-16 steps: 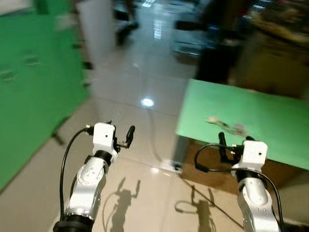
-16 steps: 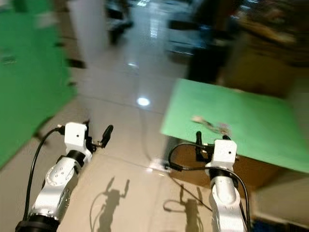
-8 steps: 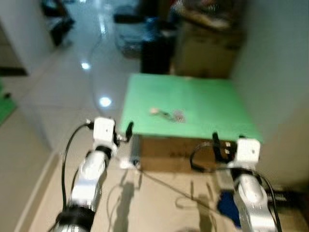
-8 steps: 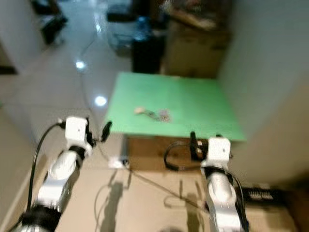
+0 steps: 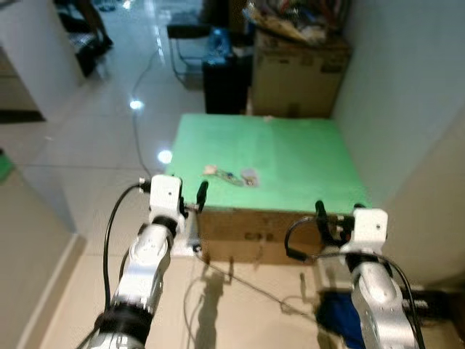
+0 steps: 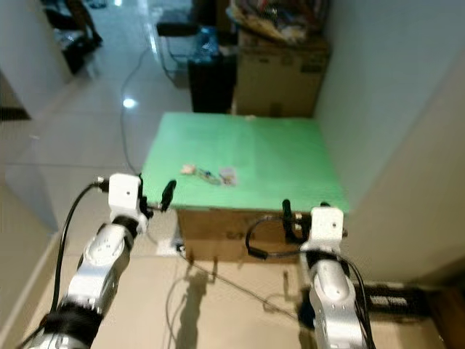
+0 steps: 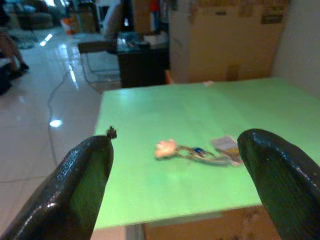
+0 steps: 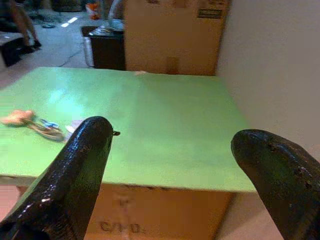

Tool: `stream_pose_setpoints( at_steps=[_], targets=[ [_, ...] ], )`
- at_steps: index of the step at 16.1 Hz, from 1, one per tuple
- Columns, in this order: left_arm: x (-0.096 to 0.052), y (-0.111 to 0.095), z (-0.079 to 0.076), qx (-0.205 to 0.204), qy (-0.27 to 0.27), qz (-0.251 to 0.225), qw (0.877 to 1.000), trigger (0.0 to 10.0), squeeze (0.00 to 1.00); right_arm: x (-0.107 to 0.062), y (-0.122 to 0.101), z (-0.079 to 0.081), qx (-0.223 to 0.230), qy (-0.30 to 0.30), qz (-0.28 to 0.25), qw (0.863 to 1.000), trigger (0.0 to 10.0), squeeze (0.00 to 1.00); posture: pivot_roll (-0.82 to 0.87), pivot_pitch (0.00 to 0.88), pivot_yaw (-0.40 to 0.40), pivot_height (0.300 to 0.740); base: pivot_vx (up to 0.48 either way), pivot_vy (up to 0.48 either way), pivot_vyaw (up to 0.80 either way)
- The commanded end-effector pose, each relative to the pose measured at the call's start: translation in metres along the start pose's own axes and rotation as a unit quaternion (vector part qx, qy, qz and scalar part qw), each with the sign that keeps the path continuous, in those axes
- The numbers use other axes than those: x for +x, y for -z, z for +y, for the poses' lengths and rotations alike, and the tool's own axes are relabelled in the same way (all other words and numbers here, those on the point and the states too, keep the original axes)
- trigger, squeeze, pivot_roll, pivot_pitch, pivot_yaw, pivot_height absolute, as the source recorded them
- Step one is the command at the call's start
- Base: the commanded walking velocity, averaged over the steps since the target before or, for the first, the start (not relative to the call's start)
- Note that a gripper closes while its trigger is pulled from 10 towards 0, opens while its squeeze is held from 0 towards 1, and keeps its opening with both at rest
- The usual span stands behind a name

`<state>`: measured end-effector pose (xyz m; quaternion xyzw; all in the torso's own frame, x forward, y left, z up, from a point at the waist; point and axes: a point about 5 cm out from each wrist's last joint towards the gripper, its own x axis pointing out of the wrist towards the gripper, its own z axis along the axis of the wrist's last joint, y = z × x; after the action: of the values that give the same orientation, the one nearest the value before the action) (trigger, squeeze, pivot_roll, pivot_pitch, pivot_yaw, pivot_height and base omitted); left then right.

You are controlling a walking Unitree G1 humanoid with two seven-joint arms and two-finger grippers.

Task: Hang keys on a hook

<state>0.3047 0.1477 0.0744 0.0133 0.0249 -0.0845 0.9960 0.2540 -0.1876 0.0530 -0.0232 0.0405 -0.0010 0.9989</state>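
Head views: keys (image 5: 231, 175) lie on green table (image 5: 290, 156), near its front-left edge. Left gripper (image 5: 196, 200) and right gripper (image 5: 330, 218) hover just short of the front edge, both empty.
Left wrist: fingers (image 7: 82, 180) spread wide, keys between them ahead.
Right wrist: fingers (image 8: 82, 165) wide, keys off to one side.

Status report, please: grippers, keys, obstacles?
Left gripper and right gripper open, short of green table. Keys lying on table, untouched. Nothing between.

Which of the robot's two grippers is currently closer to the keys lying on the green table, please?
The left gripper: it sits at the table's near-left edge, just short of the keys, while the right gripper is at the near-right corner.
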Motion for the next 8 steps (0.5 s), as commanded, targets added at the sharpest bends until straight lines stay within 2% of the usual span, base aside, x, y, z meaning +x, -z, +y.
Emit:
stream_pose_setpoints(
  at_steps=[1,8],
  targets=[
    [0.0024,-0.0054,0.0036,-0.003,-0.015,-0.011,1.0,10.0,0.0,0.0005,0.0011,0.0011,0.006,-0.005,0.005,1.0,10.0,0.09,-0.09,0.0,0.013,0.74,0.442,0.0,0.0],
    [0.0039,-0.0068,0.0021,0.004,-0.005,-0.012,1.0,10.0,0.0,-0.0009,0.0031,0.0022,0.007,-0.007,0.01,1.0,10.0,0.09,-0.1,0.0,0.021,0.74,0.452,0.0,0.0]
  ],
)
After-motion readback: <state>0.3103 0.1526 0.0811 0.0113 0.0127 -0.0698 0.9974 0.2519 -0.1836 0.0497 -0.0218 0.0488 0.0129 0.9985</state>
